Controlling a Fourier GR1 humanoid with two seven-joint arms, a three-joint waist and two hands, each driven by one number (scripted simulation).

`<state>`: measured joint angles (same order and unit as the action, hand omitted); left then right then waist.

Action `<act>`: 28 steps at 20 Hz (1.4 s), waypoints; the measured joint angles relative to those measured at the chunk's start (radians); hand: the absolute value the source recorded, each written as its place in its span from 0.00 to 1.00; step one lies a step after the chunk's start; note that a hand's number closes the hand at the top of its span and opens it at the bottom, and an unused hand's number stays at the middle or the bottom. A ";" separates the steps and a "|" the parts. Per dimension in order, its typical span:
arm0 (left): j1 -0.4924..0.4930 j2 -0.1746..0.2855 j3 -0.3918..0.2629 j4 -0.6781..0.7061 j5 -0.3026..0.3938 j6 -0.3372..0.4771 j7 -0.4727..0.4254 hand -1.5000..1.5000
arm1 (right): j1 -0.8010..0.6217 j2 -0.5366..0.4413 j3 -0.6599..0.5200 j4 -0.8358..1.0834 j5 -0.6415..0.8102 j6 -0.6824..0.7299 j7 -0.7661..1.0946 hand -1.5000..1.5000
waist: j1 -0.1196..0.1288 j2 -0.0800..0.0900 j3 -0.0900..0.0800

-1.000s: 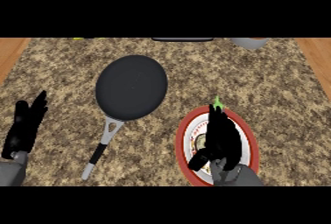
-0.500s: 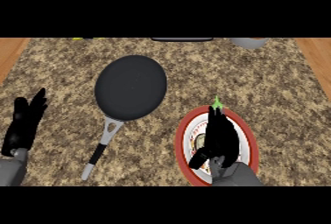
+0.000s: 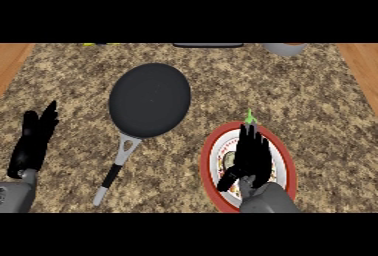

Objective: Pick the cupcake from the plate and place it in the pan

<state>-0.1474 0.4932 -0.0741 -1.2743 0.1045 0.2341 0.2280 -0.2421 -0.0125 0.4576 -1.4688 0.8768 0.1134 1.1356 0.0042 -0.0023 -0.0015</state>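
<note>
Black fingers (image 3: 251, 136) of the right hand (image 3: 253, 159) lie straight and slightly spread over the red-rimmed plate (image 3: 207, 167), lower right — cupcake hidden beneath, we judge, ungripped. Pan (image 3: 150, 99), upper centre-left, holds nothing — lift and placing remain. Left hand (image 3: 33, 142) rests open, lower left.

You're standing at a kitchen counter.
You can tell by the speckled granite worktop (image 3: 310, 85) flanked by wood (image 3: 15, 60), the dark frying pan (image 3: 150, 100) and red-rimmed plate (image 3: 207, 167) lying on it, and a grey vessel (image 3: 284, 48) at its far edge.
</note>
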 measured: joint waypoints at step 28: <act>0.023 -0.027 0.083 -0.012 -0.050 -0.067 -0.003 0.50 | -0.070 -0.311 -0.032 -0.089 0.040 -0.007 -0.688 1.00 | -0.004 0.000 0.003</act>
<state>-0.1248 0.4659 0.0092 -1.2862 0.0546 0.1676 0.2252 -0.3116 -0.3233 0.4252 -1.5578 0.9163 0.1066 0.4479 -0.0001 -0.0018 0.0011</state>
